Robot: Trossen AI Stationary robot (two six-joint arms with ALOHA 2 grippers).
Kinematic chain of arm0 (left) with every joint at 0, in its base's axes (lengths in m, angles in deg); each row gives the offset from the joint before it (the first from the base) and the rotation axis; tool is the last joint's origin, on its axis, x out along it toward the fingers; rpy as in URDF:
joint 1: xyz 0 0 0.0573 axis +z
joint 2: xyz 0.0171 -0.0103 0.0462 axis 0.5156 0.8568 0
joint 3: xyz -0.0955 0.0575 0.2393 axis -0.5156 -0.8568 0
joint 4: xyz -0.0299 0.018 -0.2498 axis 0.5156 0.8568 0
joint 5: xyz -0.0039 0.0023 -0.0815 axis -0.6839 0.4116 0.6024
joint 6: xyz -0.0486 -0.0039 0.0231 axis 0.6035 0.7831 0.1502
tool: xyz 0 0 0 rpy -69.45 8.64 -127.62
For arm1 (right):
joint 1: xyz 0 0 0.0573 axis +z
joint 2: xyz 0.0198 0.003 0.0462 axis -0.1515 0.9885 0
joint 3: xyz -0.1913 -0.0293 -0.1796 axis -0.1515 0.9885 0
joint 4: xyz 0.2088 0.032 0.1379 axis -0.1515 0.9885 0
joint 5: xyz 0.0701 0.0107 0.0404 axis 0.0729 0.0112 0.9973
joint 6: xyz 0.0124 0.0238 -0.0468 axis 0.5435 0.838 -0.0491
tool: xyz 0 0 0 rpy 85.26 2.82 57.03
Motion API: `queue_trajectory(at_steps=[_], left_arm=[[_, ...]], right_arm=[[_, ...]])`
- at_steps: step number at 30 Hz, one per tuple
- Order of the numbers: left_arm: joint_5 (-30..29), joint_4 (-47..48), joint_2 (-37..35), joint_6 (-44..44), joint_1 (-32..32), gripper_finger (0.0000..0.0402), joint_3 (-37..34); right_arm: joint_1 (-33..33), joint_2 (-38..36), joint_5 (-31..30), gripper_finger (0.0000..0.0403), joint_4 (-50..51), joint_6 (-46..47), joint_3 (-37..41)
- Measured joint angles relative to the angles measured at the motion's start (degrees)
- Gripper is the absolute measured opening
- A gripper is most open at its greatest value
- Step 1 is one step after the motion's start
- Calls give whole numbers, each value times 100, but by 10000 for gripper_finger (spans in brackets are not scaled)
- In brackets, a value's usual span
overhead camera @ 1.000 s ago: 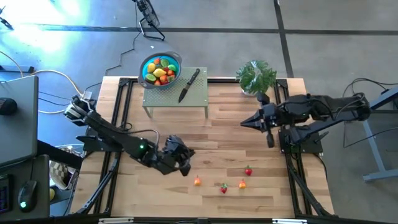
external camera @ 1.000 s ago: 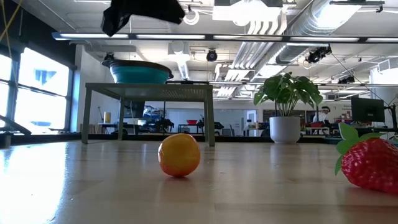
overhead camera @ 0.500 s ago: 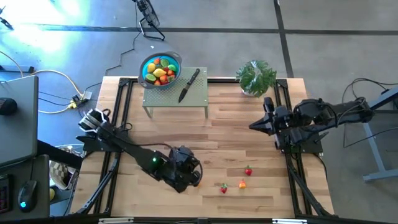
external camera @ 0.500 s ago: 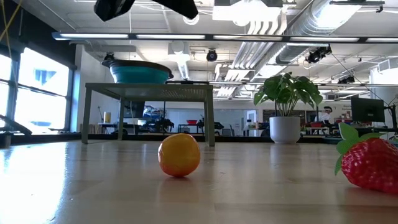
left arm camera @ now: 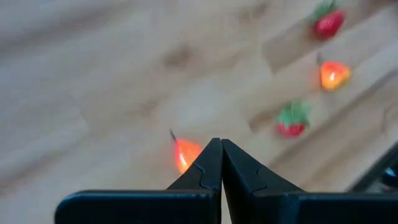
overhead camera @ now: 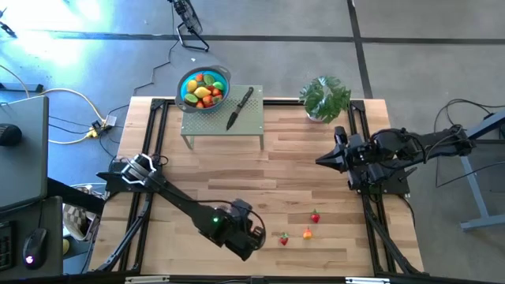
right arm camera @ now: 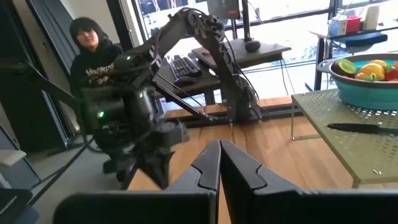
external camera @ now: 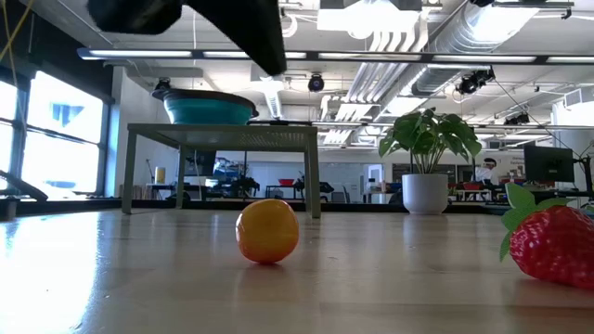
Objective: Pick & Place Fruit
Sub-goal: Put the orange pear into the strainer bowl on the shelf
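Observation:
Several small toy fruit lie on the wooden table near its front edge. They are an orange fruit [left arm camera: 185,154] [external camera: 267,231], two strawberries [overhead camera: 315,216] [overhead camera: 283,238] and an orange-yellow piece [overhead camera: 307,233]. My left gripper [overhead camera: 254,237] [external camera: 271,57] hangs shut above the orange fruit, slanting down, and hides it in the high view. Well clear of the fruit, my right gripper [overhead camera: 319,160] [right arm camera: 215,149] is shut and level over the table's right side. A blue bowl [overhead camera: 203,88] full of fruit stands on a small green table [overhead camera: 223,120] at the back.
A black-handled knife [overhead camera: 239,108] lies on the green table beside the bowl. A potted plant [overhead camera: 324,97] stands at the back right. Black frame rails [overhead camera: 150,142] run along both sides of the table. A person [right arm camera: 93,59] sits beyond the table's left side.
My left gripper has swung toward the table's near edge and to the right, tipping downward and rolling, and now covers the orange fruit in the high view. My right arm has folded back toward the right edge and sunk a little. No fruit has moved.

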Motion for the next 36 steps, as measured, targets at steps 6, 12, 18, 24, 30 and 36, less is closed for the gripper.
queue_trajectory(at_steps=[6, 12, 18, 24, 30, 36], left_arm=[[925, 110, 196, 329, 43, 0, 23], [979, -34, 190, 97, 39, 0, 10], [985, -136, 190, -306, 39, 5, 10], [991, -120, 190, -278, 129, 65, 7], [1026, -135, 190, -278, 247, 167, 7], [1275, -119, 190, -278, 281, 253, 7]], right_arm=[[0, 44, -2, 4, 0, -2, 0], [0, 42, 0, 4, 60, -44, -2], [-2, 42, -8, 4, 72, -155, -2], [-2, 42, -4, 4, 80, -155, -2], [-2, 42, -4, 4, 83, -183, -2], [-2, 42, -4, 4, 88, -202, -2]])
